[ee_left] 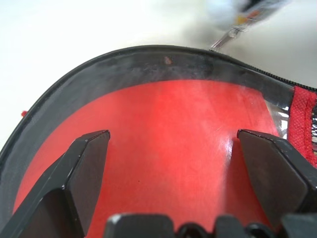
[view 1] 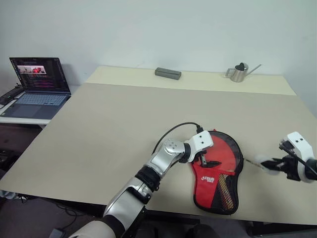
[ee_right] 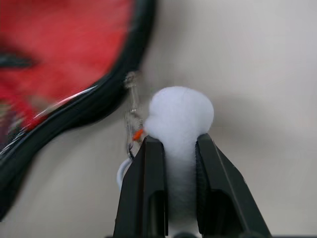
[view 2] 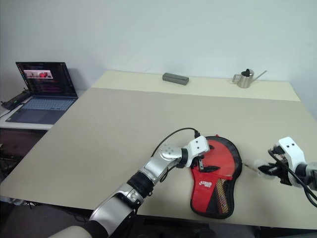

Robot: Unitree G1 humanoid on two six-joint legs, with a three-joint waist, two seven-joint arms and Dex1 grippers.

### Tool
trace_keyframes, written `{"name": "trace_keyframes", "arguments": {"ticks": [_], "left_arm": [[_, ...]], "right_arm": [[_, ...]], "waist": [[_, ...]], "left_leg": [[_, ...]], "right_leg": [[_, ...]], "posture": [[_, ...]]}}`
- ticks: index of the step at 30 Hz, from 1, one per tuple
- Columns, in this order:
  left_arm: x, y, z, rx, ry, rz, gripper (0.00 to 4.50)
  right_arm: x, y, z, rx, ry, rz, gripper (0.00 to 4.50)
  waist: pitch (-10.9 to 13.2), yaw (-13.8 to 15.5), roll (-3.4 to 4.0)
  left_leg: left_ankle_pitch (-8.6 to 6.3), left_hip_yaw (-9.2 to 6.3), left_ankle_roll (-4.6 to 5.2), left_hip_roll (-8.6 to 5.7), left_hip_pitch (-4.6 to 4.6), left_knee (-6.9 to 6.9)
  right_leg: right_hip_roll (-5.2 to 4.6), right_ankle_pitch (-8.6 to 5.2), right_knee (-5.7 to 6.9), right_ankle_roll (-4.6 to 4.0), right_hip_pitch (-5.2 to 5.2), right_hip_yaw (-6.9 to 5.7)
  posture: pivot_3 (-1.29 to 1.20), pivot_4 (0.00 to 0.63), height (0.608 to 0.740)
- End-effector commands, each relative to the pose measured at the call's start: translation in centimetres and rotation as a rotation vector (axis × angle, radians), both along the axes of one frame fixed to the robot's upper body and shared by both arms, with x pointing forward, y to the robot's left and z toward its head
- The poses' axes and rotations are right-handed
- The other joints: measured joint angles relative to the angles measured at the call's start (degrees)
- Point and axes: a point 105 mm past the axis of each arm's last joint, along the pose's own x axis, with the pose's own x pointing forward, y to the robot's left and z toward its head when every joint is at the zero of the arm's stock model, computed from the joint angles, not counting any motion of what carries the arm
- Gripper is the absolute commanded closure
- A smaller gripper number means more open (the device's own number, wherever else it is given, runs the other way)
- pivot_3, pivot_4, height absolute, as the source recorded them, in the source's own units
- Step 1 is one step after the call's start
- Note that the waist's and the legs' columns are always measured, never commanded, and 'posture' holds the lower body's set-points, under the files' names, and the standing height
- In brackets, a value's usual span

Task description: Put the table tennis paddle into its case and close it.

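The case (view 1: 218, 171) lies lower centre on the table (view 1: 109, 129), the paddle (ee_left: 163, 144) inside. The left tool (view 1: 204, 159), spread wide, steadies it; the right tool (ee_right: 173, 148) pinches the pom-pom (ee_right: 179, 111). Zipping is underway, I judge; next, pull along the edge.

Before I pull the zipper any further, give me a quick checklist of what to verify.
1. Right gripper shut on the white pom-pom: ok.
2. Left gripper open, over the case to steady it: ok; pressing contact: cannot tell.
3. Pull chain joins pom-pom to zipper edge: ok.
4. Paddle inside the case: ok; handle fully in: cannot tell.
5. Case lying flat on the table: ok.
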Motion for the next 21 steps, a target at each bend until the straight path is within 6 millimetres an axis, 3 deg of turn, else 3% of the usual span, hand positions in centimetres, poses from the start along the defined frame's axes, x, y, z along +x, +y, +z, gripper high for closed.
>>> {"name": "trace_keyframes", "arguments": {"ticks": [1, 4, 9, 21], "left_arm": [[-2.4, 3.6, -8.4, 0.287, 0.186, 0.011, 0.00], [-2.4, 3.6, -8.5, 0.289, 0.187, 0.006, 0.00], [-2.5, 3.4, -8.5, 0.290, 0.186, 0.001, 0.00], [-2.7, 3.4, -8.5, 0.294, 0.186, -0.007, 0.00]], "right_arm": [[-1.7, 1.6, 0.9, 0.004, 0.011, 0.096, 4.22], [-3.0, 3.1, 0.1, 0.008, 0.043, 0.167, 4.22], [-4.3, 3.7, -0.8, -0.028, 0.067, 0.245, 4.22], [-7.7, 4.9, -0.8, -0.006, 0.145, 0.445, 4.25]], "waist": [[0.00, 0.15, -0.01], [0.01, 0.24, -0.02], [0.00, 0.26, -0.03], [-0.09, 0.68, -0.10]], "left_leg": [[-0.01, 0.00, -0.02, 0.00, 0.00, 0.00], [-0.04, 0.01, -0.07, 0.02, 0.01, 0.00], [-0.06, 0.00, -0.10, 0.03, 0.03, 0.00], [-0.20, -0.13, -0.33, 0.02, 0.02, 0.00]], "right_leg": [[0.01, -0.01, -0.01, 0.01, 0.00, 0.01], [0.03, -0.03, -0.01, 0.02, 0.00, 0.01], [0.05, -0.06, -0.01, 0.01, 0.01, -0.01], [0.06, -0.30, -0.04, 0.06, 0.10, -0.13]], "posture": [[0.00, 0.150, 0.740], [0.00, 0.150, 0.740], [0.00, 0.150, 0.740], [0.00, 0.150, 0.740]]}}
